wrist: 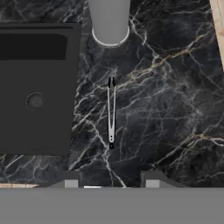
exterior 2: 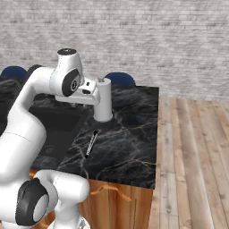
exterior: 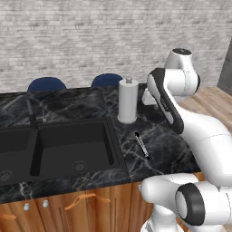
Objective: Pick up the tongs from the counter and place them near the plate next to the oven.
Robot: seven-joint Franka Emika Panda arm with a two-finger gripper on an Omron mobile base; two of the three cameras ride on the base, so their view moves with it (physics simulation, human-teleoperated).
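The tongs (exterior: 142,145) (exterior 2: 91,144) (wrist: 111,111) lie flat on the black marble counter (exterior: 170,147) (exterior 2: 129,134) (wrist: 170,109), slim and silvery with dark ends. They rest between the sink and the counter's right end, just in front of the paper-towel roll. My gripper (wrist: 111,180) hovers well above them, open, with its fingertips (wrist: 72,179) wide apart and nothing between them. In the hand view the tongs run lengthwise straight ahead of the fingers. The plate and the oven are out of view.
A tall white paper-towel roll (exterior: 128,100) (exterior 2: 103,100) (wrist: 109,19) stands just behind the tongs. The black sink (exterior: 72,145) (exterior 2: 58,127) (wrist: 35,87) with its faucet (exterior: 31,113) lies to their left. The counter ends at the right, over wooden floor (exterior 2: 192,156).
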